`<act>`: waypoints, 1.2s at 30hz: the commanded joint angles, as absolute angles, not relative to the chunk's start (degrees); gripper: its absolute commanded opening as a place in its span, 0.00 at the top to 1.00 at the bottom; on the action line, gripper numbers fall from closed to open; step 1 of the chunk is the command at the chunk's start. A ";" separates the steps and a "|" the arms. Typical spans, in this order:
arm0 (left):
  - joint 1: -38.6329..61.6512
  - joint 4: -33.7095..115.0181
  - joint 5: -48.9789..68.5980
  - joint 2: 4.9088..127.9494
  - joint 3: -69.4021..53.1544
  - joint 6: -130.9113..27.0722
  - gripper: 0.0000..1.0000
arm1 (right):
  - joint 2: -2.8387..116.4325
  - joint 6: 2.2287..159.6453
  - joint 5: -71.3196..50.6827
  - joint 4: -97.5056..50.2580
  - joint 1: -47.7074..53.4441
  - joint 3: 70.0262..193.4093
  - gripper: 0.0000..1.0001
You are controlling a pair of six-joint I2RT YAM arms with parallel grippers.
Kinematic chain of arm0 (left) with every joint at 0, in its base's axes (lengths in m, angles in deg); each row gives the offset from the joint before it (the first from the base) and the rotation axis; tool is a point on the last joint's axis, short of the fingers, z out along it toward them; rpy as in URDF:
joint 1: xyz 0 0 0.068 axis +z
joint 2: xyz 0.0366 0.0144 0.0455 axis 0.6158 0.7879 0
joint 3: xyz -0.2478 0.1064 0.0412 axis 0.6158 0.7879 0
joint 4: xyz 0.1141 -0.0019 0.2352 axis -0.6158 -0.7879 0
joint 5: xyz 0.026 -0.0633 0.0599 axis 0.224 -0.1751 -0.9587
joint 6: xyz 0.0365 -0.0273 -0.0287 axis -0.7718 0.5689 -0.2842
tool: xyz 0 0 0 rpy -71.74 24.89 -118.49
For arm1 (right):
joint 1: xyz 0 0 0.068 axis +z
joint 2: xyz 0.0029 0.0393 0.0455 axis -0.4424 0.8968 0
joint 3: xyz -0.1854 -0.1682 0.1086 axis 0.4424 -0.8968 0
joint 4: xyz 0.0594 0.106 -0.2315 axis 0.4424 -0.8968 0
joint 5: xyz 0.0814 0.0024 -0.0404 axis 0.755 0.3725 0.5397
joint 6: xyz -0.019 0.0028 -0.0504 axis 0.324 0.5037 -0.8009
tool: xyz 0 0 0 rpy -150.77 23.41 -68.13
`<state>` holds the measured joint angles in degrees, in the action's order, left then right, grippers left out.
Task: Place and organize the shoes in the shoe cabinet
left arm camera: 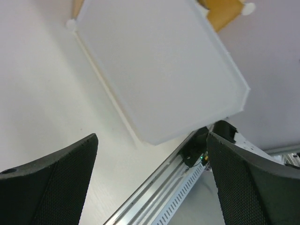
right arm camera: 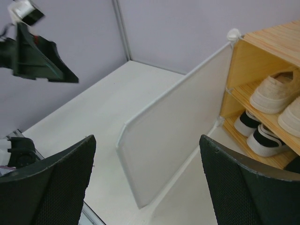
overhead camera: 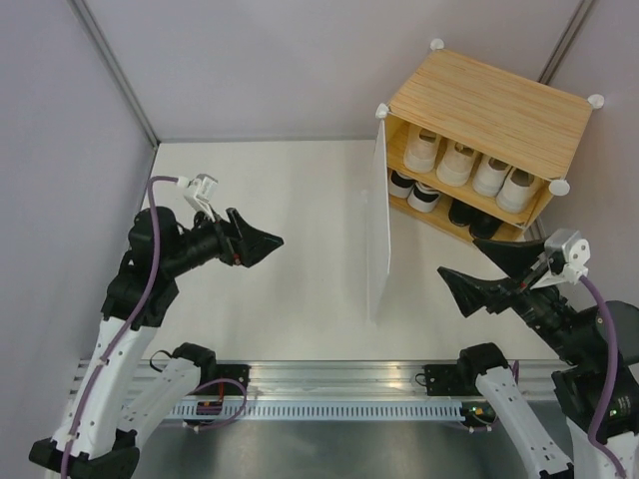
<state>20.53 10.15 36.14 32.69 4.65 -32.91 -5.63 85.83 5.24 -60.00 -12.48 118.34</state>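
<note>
The left tool (overhead camera: 262, 242) hangs released and empty above the white tabletop (overhead camera: 270, 190), fingers spread wide. The right tool (overhead camera: 464, 267) is likewise spread and holds nothing.

Ahead of the right tool and a little to its right stands the boxy shoe cabinet with a light wood-grain top (overhead camera: 489, 105). Its upper shelf holds a row of cream lace-up shoes (overhead camera: 469, 165). Below them sit white shoes with black trim (overhead camera: 414, 190) and, beside those, black shoes (overhead camera: 474, 218). No shoe lies on the tabletop in any view, so the sorting looks done.

The white frosted door panel (overhead camera: 377, 225) stands swung wide between the two tools, probably left so for reach into the shelves. Its broad face fills the space beyond the left tool's fingertips, which suits a sideways push to close it.
</note>
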 commanded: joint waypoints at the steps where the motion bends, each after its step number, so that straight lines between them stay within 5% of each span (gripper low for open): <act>1: 20.61 4.45 25.73 35.05 6.38 -37.57 0.00 | 0.05 89.15 11.98 -57.04 -12.11 126.54 0.06; 8: 20.61 1.46 10.53 38.40 9.81 -40.21 0.00 | 14.11 97.32 24.48 -55.99 -12.11 137.81 0.07; 25: 20.69 2.77 -11.63 39.54 15.17 -45.75 0.00 | 31.78 100.14 15.11 -54.93 -9.57 141.69 0.11; 36: 22.10 4.45 -15.14 38.14 18.69 -46.10 0.00 | 46.36 96.71 -28.39 -58.71 30.65 144.94 0.11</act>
